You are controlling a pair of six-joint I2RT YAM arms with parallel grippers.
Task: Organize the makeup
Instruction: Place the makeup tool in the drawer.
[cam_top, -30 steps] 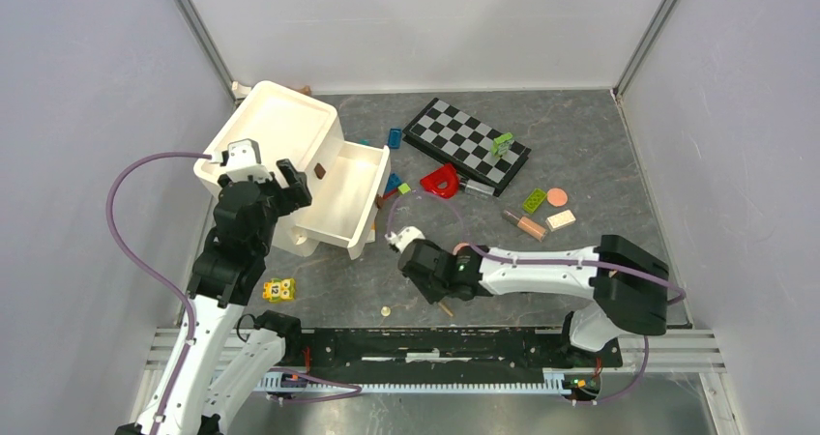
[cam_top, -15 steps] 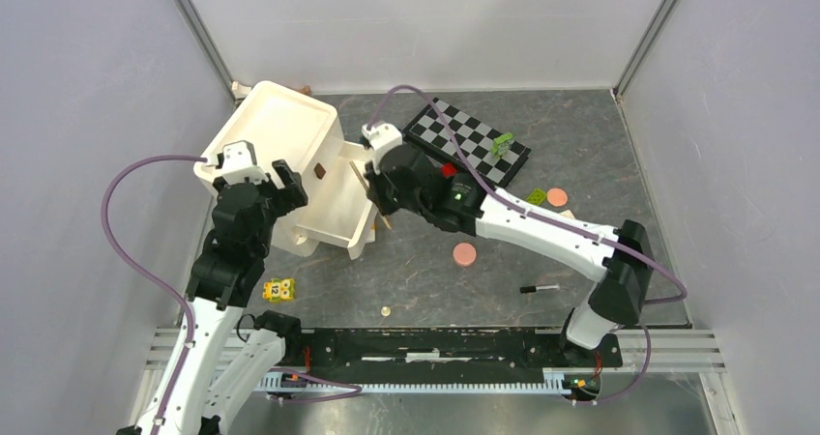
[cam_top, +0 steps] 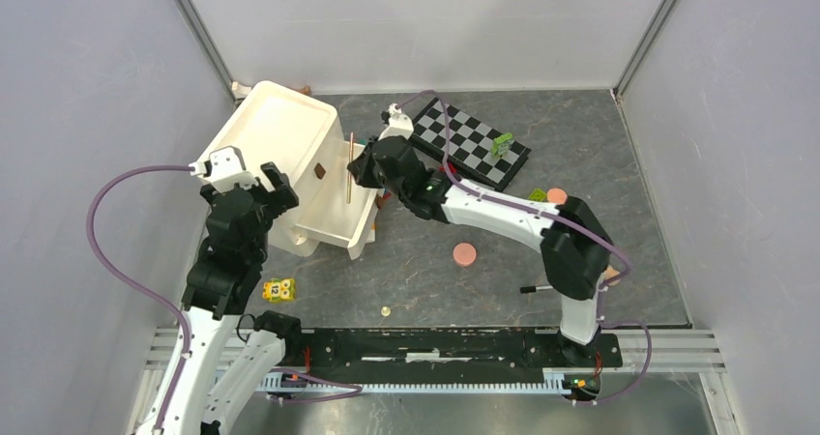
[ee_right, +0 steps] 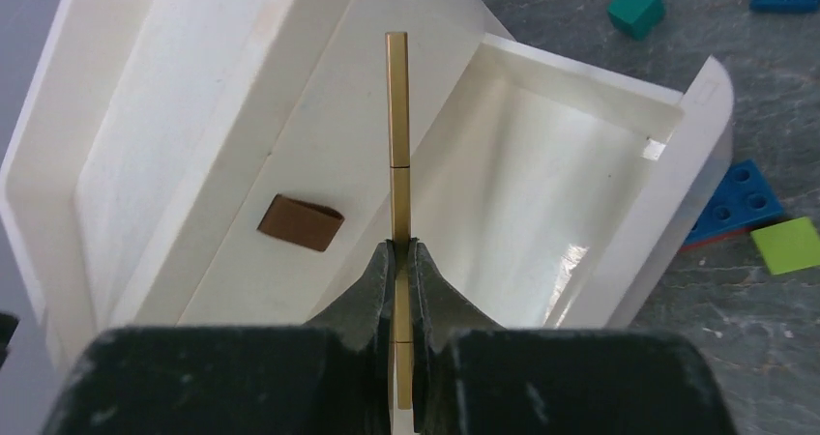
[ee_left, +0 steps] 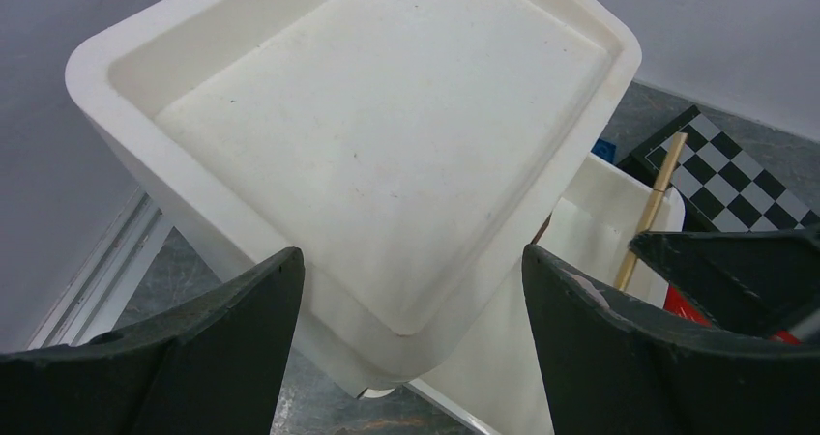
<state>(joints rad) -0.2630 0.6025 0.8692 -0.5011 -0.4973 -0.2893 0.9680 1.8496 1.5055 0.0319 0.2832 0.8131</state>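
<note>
Gold-tan slim pencil (ee_right: 397,116) sits pinched in the right gripper (ee_right: 397,257), fingers clamped tight on its shaft. Its long axis runs crosswise to the fingers. In the top view it lies near-to-far, free end toward the back wall, above the open drawer (ee_right: 541,193) of the white organizer box (cam_top: 280,135). By the box, the left gripper (ee_left: 411,261) is spread wide, empty.

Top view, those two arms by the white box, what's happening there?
The right end effector is shut on a thin gold stick, holding it at the open drawer of the white box. The left end effector hangs open by the box, holding nothing. A pink disc and a black pencil lie on the table.
</note>
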